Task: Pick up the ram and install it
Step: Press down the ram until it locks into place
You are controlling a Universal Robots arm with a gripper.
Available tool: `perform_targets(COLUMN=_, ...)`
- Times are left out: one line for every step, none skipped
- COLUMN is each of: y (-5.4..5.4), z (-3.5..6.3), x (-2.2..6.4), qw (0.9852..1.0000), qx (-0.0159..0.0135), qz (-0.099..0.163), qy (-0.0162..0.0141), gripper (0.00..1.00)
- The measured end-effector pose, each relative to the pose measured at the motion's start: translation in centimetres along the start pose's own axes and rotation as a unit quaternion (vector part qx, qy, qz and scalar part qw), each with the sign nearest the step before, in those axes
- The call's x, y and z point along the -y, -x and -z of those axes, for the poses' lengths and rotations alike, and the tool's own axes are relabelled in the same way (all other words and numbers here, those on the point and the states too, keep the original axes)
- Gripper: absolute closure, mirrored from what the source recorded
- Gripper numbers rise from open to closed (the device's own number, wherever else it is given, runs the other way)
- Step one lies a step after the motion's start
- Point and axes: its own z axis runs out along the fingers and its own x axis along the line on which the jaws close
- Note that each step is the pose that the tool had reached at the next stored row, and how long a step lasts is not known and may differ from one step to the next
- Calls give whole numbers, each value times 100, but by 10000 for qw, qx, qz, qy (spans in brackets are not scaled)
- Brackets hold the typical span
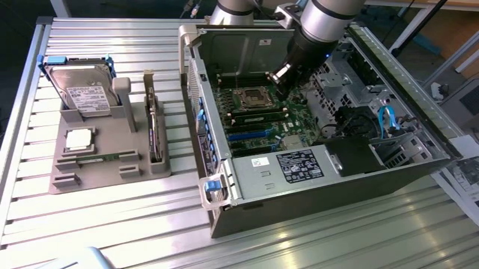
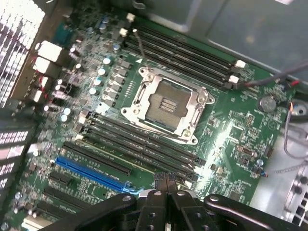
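One end effector [image 1: 279, 80] was observed inside the open case [image 1: 299, 196], hanging above the motherboard [image 1: 288, 120] just beside the empty processor socket [image 1: 250, 98]. In the wrist view its fingers [image 2: 159, 187] were pressed together with nothing between them, over the dark memory slots [image 2: 139, 139] that lay between the socket and a blue slot [image 2: 91, 171]. At least one of those slots appeared filled.

The ram [image 1: 96, 159] lay flat in the front part of a grey holder [image 1: 90, 179], on the surface [image 1: 112, 224] toward the exterior view's left, well apart from the case and the end effector. The same holder carried a hard drive [image 1: 81, 89] at the rear, a silver chip [image 1: 78, 139] in the middle, and a card [image 1: 154, 131] standing on edge along the side nearest the case.
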Motion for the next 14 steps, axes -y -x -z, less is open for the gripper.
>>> perform_targets(y=0, z=-1, x=0, qw=9998, qx=8, qz=-181, qy=-6, gripper=90)
perform_targets(y=0, z=-1, x=0, qw=9994, qx=16, qz=-354, qy=-12, gripper=90)
perform_targets(y=0, z=-2, x=0, qw=9986, qx=23, qz=-529, qy=-17, gripper=90)
perform_targets(y=0, z=-3, x=0, qw=9976, qx=31, qz=-692, qy=-22, gripper=90)
perform_targets(y=0, z=-4, x=0, qw=9968, qx=36, qz=-800, qy=-25, gripper=90)
perform_targets(y=0, z=-4, x=0, qw=9959, qx=41, qz=-905, qy=-28, gripper=90)
perform_targets(y=0, z=-5, x=0, qw=9952, qx=44, qz=-976, qy=-30, gripper=90)
perform_targets(y=0, z=-5, x=0, qw=9944, qx=48, qz=-1058, qy=-33, gripper=90)
perform_targets(y=0, z=-5, x=0, qw=9927, qx=55, qz=-1205, qy=-36, gripper=90)
perform_targets(y=0, z=-6, x=0, qw=9910, qx=62, qz=-1339, qy=-38, gripper=90)
perform_targets(y=0, z=-6, x=0, qw=9896, qx=67, qz=-1434, qy=-39, gripper=90)
perform_targets(y=0, z=-6, x=0, qw=9883, qx=71, qz=-1522, qy=-38, gripper=90)
perform_targets(y=0, z=-7, x=0, qw=9877, qx=73, qz=-1559, qy=-37, gripper=90)
perform_targets(y=0, z=-7, x=0, qw=9877, qx=74, qz=-1560, qy=-37, gripper=90)
